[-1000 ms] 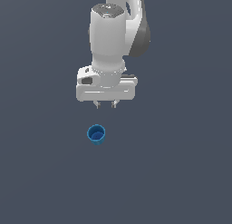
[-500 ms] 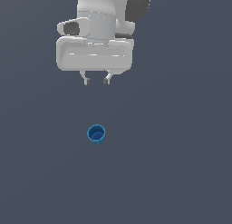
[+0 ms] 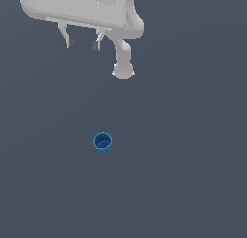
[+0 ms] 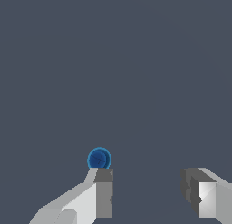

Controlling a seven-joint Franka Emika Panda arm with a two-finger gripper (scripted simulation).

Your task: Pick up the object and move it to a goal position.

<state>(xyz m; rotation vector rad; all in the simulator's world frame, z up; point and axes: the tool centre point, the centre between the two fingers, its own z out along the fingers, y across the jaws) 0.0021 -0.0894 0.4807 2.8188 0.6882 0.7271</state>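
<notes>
The object is a small bright-blue round cup [image 3: 102,142] with a thick rim and a darker hollow inside. It stands upright on the dark grey floor near the middle of the exterior view. My white gripper [image 3: 83,43] hangs high above it, towards the exterior view's left, well apart from it. Its two fingers [image 3: 69,41] are spread and hold nothing. In the wrist view the cup [image 4: 99,158] shows far below, just past one fingertip [image 4: 104,191], and not in the gap of the gripper [image 4: 147,193].
A uniform dark grey floor [image 3: 193,174] lies all around the cup. Part of my white arm [image 3: 122,63] shows beside the gripper. Nothing else is in view.
My gripper has risen and moved towards the exterior view's left, away from the cup. The fingers have stayed open. The cup has not moved.
</notes>
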